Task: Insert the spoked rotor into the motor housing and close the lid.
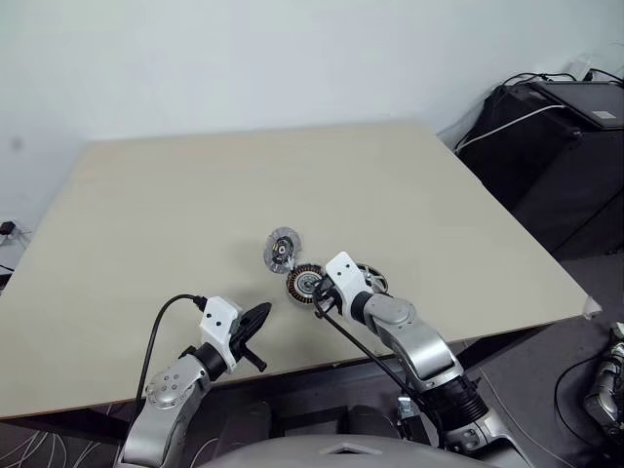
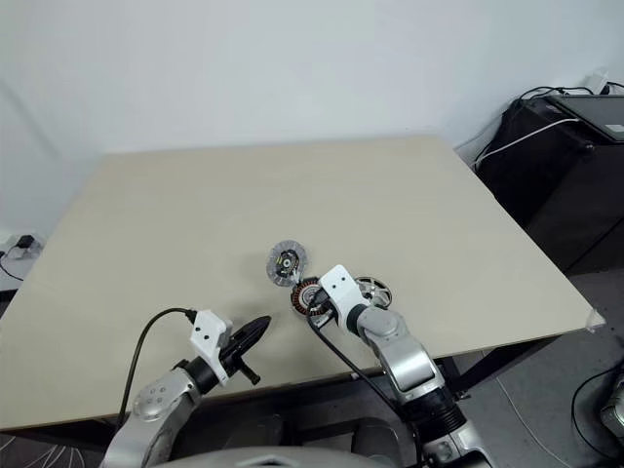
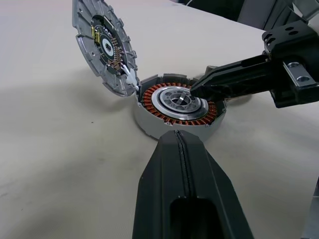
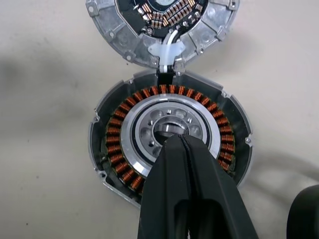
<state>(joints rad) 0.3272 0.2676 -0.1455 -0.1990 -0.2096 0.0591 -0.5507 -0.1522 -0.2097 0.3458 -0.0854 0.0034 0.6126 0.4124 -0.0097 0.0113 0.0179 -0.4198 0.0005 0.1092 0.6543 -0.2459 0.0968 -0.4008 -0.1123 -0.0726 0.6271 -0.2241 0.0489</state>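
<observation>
Beige tabletop carries the housing at lower centre, lid propped open above it, rotor probably just right. Right gripper, clenched empty, hovers over the hub; left gripper is clenched too. Pressing down could shift the housing or knock the lid.

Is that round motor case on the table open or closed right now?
Open. The lid stands tipped up beside the motor housing, joined by a white piece, and the housing's copper windings and silver centre are laid bare.
</observation>
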